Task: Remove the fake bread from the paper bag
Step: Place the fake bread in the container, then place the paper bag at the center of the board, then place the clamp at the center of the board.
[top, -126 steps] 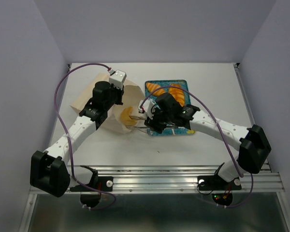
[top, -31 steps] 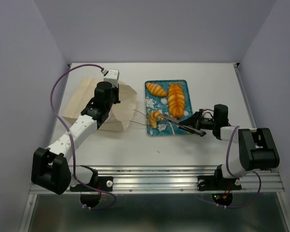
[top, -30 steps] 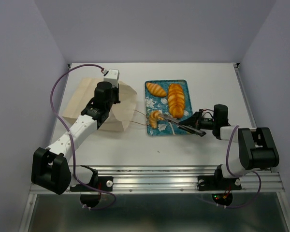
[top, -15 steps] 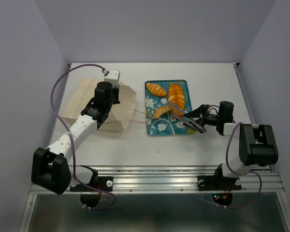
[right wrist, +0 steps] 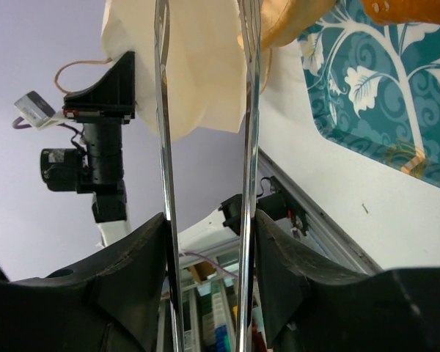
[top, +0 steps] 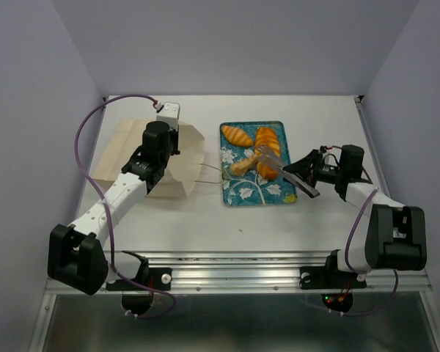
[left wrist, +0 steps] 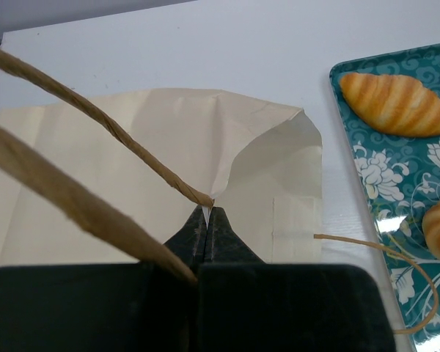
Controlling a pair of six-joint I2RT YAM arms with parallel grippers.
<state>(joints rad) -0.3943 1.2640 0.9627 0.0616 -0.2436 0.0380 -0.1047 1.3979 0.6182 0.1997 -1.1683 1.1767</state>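
Note:
All three fake breads lie on the teal tray (top: 253, 193): the oval roll (top: 237, 136), the ridged loaf (top: 268, 144) and the croissant (top: 242, 167), which leans on the loaf. The paper bag (top: 118, 151) lies flat at the left. My left gripper (top: 164, 139) is shut on its rim, as the left wrist view (left wrist: 207, 213) also shows. My right gripper (top: 306, 174) holds metal tongs (top: 279, 167), whose tips reach the croissant's far end. In the right wrist view the tong arms (right wrist: 248, 110) stand apart, with one beside the croissant (right wrist: 286, 22).
A string handle (top: 205, 173) trails from the bag toward the tray's left edge. Another handle (left wrist: 95, 114) crosses the left wrist view, where the roll (left wrist: 396, 103) also shows. The grey side walls stand close on both sides.
The right arm has swung right and back from the bag mouth. The tongs have carried the croissant from the tray's near left up against the loaf. The left gripper has kept its hold.

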